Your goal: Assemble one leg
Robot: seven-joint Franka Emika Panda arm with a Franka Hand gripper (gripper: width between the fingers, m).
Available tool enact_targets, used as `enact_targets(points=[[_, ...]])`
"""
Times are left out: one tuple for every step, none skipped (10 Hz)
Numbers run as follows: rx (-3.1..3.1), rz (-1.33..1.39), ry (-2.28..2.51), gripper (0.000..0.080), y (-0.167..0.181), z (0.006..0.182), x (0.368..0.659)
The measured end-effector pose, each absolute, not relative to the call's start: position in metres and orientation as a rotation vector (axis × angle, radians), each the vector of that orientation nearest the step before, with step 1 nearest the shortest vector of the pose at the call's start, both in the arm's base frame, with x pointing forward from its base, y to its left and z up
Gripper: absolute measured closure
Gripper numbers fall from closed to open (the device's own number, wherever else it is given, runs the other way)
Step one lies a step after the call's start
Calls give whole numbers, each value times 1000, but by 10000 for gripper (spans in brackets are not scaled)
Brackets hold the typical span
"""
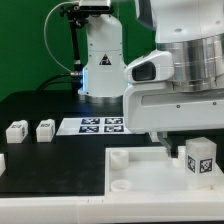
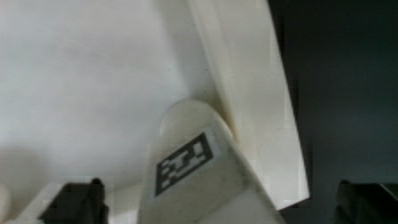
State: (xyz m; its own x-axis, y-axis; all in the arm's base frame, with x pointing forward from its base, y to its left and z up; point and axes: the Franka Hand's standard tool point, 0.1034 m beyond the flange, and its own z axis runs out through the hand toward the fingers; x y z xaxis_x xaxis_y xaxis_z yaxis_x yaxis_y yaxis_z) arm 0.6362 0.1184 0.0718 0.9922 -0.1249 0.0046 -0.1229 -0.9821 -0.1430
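- The small white chunky plastic leg (image 1: 200, 160) with a black-and-white tag sits at the exterior view's lower right, on the large flat white tray-like piece (image 1: 135, 180), just beside its raised rim.
- The dark fingers (image 2: 80, 202) stand apart, flanking the leg without touching it.
- Best to centre first, descend straight and clamp squarely, staying clear of the rim.

Glossy white arm shell (image 1: 100, 50), silver ribbed wrist band (image 1: 195, 55), black cables (image 1: 48, 45), black pincer fingertips (image 2: 75, 203).
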Motion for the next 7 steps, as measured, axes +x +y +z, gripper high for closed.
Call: enact_targets(points=[[-3032, -82, -79, 150, 120, 73, 641], [-3038, -97, -222, 150, 122, 73, 642], [-3037, -97, -225, 150, 121, 73, 642], [-3037, -96, -224, 285, 121, 72, 642], [-3038, -96, -220, 425, 121, 72, 642], [-3038, -83, 37, 499, 119, 72, 642], [-3021, -70, 274, 499, 118, 72, 642]])
